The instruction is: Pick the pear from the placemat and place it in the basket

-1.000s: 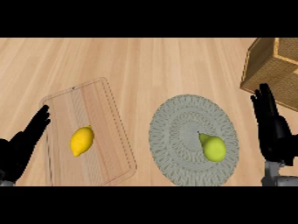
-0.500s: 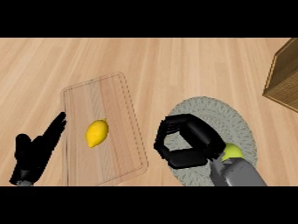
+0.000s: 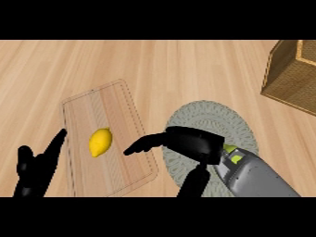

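Taking the placemat as our landmark, our right hand hangs over its lower half, fingers straight and spread, holding nothing, pointing off the mat's left edge toward the lemon on the cutting board. The risk, we judge, is closing on air or nudging the pear off the mat. Only a green sliver shows at the wrist, behind the fingers. Our left hand rests open left of the board. The basket stands well beyond the mat's upper right.
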You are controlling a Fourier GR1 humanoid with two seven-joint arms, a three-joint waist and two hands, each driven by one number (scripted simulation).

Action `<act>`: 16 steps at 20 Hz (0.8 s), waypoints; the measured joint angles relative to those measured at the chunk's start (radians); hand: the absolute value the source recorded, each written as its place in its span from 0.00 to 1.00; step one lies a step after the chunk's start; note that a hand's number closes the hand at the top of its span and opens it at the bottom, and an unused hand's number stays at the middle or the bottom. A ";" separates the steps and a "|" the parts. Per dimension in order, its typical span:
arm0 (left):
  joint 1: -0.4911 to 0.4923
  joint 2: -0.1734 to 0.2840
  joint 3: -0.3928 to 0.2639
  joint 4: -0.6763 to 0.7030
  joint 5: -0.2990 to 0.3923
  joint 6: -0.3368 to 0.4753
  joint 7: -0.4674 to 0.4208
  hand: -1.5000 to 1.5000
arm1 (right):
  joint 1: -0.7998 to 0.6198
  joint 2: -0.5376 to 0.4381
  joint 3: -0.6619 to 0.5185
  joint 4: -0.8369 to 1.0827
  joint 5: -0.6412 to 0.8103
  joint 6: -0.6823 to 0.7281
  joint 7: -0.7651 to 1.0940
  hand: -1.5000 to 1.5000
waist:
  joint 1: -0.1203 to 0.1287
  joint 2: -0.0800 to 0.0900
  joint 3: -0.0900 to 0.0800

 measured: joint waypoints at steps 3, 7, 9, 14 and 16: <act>0.001 -0.005 -0.002 -0.001 -0.007 0.008 0.007 0.50 | -0.142 -0.084 -0.042 0.010 0.055 0.072 0.028 0.00 | -0.004 0.002 -0.001; -0.007 -0.004 -0.001 -0.003 -0.007 0.000 0.017 0.50 | -0.352 -0.173 -0.109 0.090 0.050 0.219 0.050 0.00 | 0.007 0.008 -0.002; -0.016 -0.003 0.001 0.001 -0.002 -0.008 0.030 0.50 | -0.445 -0.211 -0.135 0.150 0.038 0.304 0.045 0.00 | 0.008 0.010 -0.002; -0.019 -0.014 0.003 0.000 -0.010 0.000 0.033 0.50 | -0.625 -0.281 -0.138 0.309 -0.006 0.509 0.024 0.00 | 0.014 0.013 -0.003; -0.021 -0.009 0.007 0.002 -0.006 -0.010 0.035 0.50 | -0.686 -0.303 -0.123 0.369 -0.016 0.579 0.018 0.00 | 0.017 0.014 -0.005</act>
